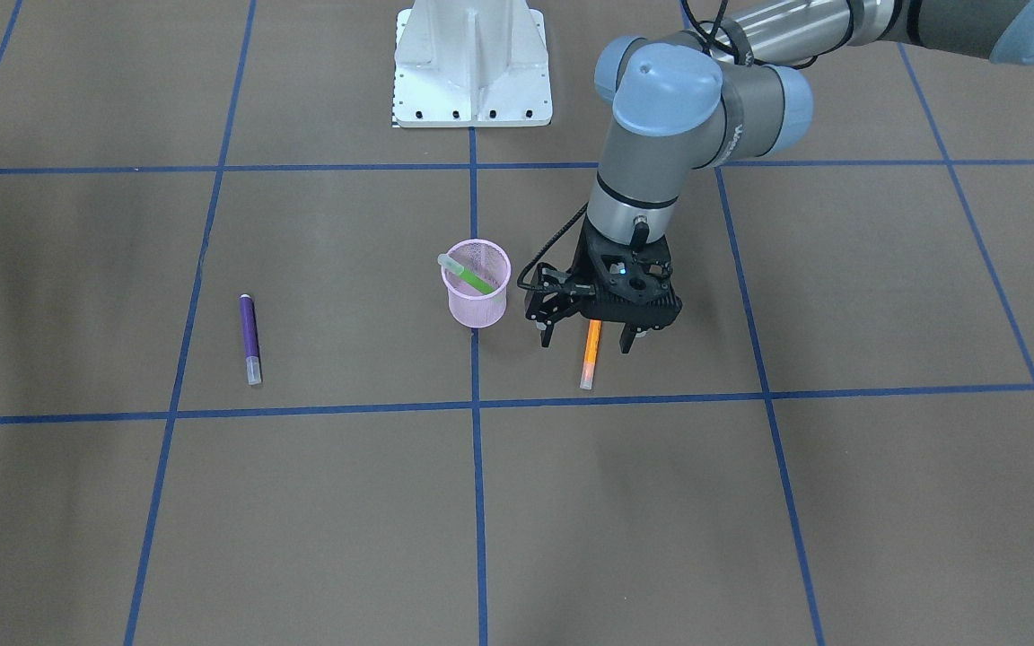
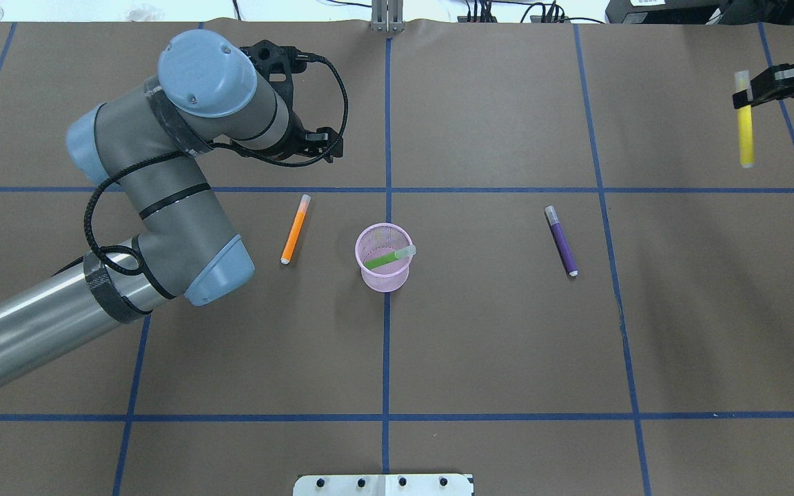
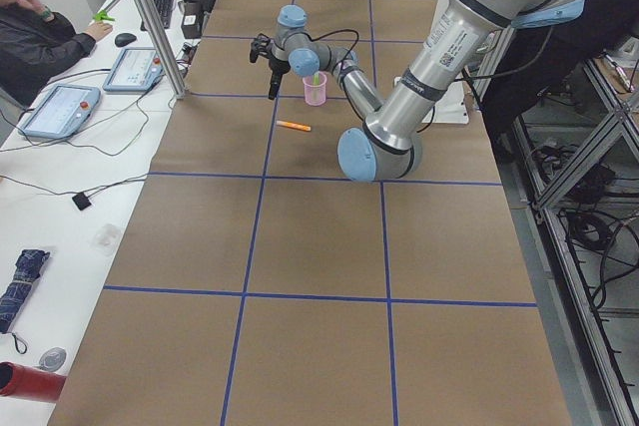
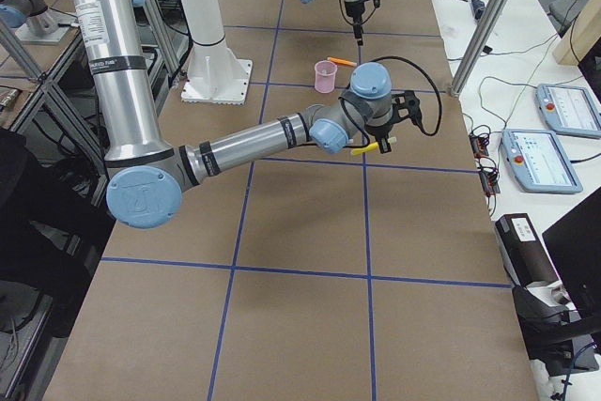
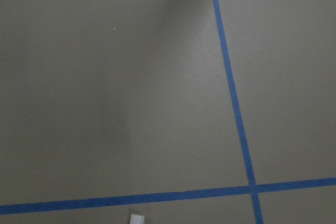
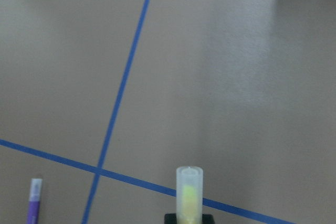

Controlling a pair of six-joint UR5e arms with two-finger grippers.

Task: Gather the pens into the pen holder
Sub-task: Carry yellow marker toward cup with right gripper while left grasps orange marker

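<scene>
The pink mesh pen holder (image 2: 372, 278) stands at the table's middle, also in the front view (image 1: 477, 310). The green pen (image 2: 388, 258) leans inside it. The orange pen (image 2: 294, 229) lies flat to the holder's left. In the front view my left gripper (image 1: 587, 339) hangs open and empty over this pen (image 1: 591, 357), with a finger on each side. The purple pen (image 2: 561, 240) lies flat to the holder's right. My right gripper (image 2: 746, 96) is at the far right and is shut on a yellow pen (image 2: 746, 134), held level above the table and also in the right wrist view (image 6: 189, 195).
Blue tape lines (image 2: 387, 344) divide the brown table into squares. The white robot base plate (image 1: 472, 67) sits at the robot's edge. An operator (image 3: 35, 32) sits at a side bench with tablets (image 3: 60, 107).
</scene>
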